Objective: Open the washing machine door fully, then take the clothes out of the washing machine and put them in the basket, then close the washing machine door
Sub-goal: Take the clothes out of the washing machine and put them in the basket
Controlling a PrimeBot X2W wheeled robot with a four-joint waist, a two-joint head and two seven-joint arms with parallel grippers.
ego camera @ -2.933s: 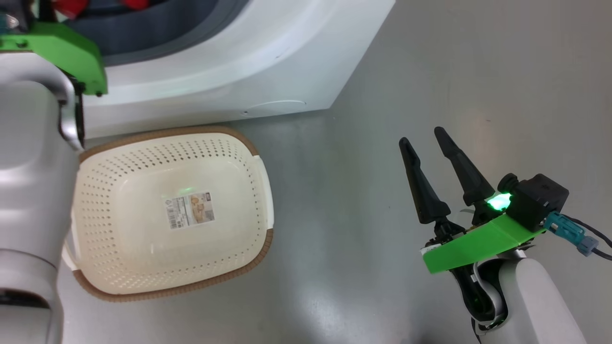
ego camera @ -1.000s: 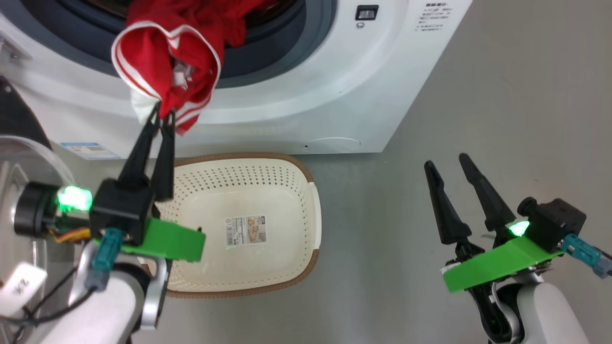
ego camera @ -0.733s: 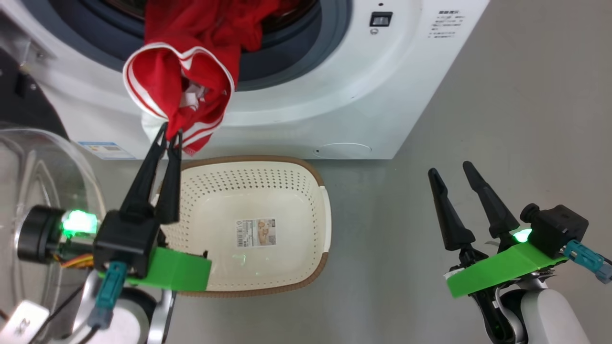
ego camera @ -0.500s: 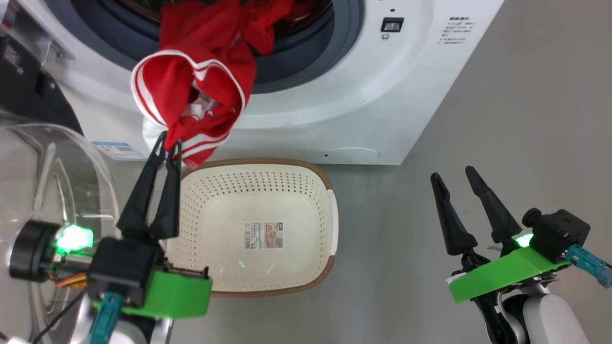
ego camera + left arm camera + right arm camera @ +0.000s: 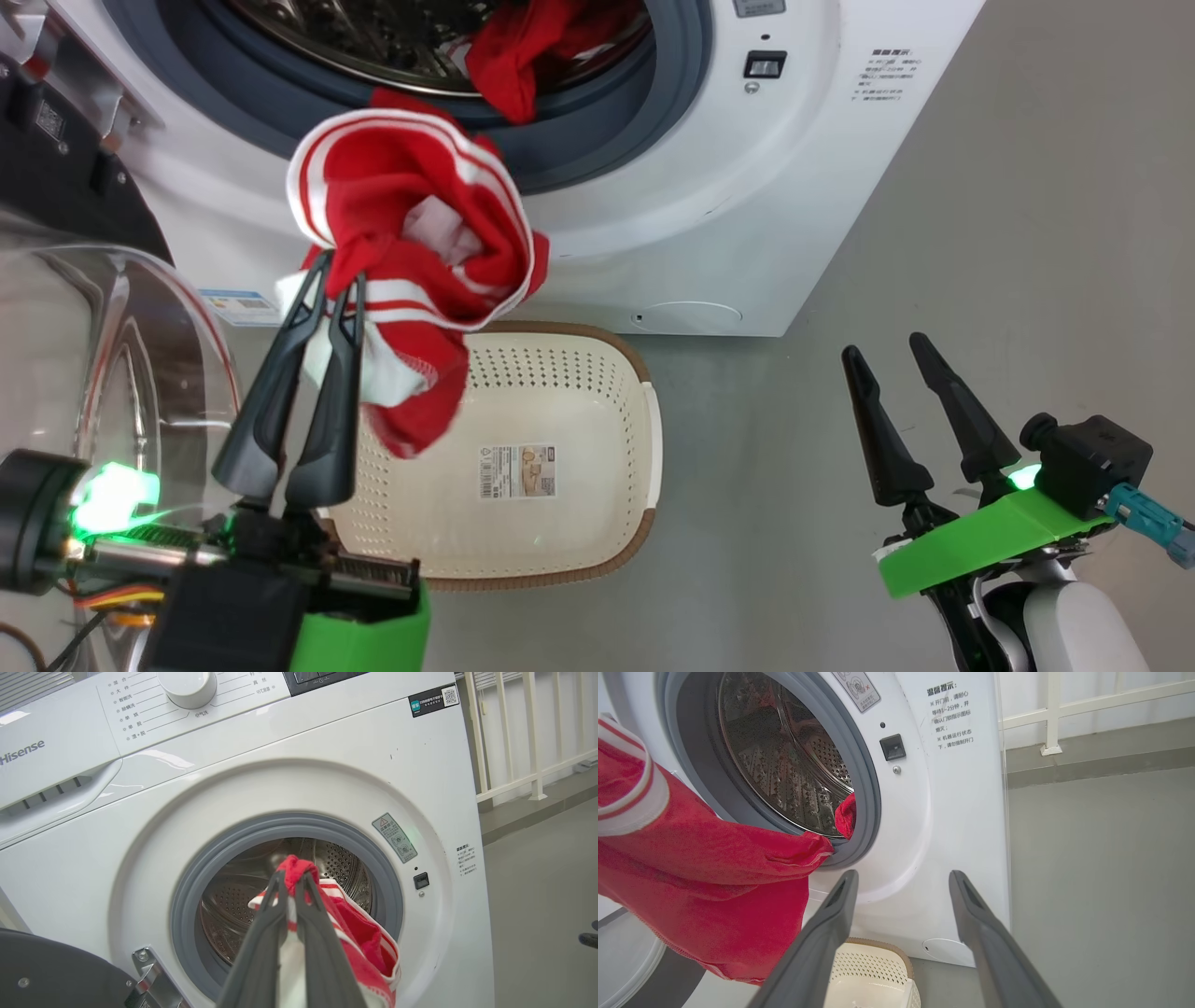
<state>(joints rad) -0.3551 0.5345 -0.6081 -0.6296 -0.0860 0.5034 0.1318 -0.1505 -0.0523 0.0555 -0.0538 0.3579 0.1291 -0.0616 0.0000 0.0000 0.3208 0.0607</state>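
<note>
Head view is showing the clothes hanging bunched at centre left, between the washing machine opening and the basket. They are looking soft, light and floppy, so a thin fold may be slipping; a thick gather by the striped hem seems the safer hold. The left claw is pinching the bunch's left edge. The right claw is idling spread at lower right. The basket is carrying a paper label and no cloth yet, while the drum is holding more red cloth.

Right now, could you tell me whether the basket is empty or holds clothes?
Empty. The basket holds just its label; the red garment hangs pinched in the left gripper, not yet dropped in.
</note>
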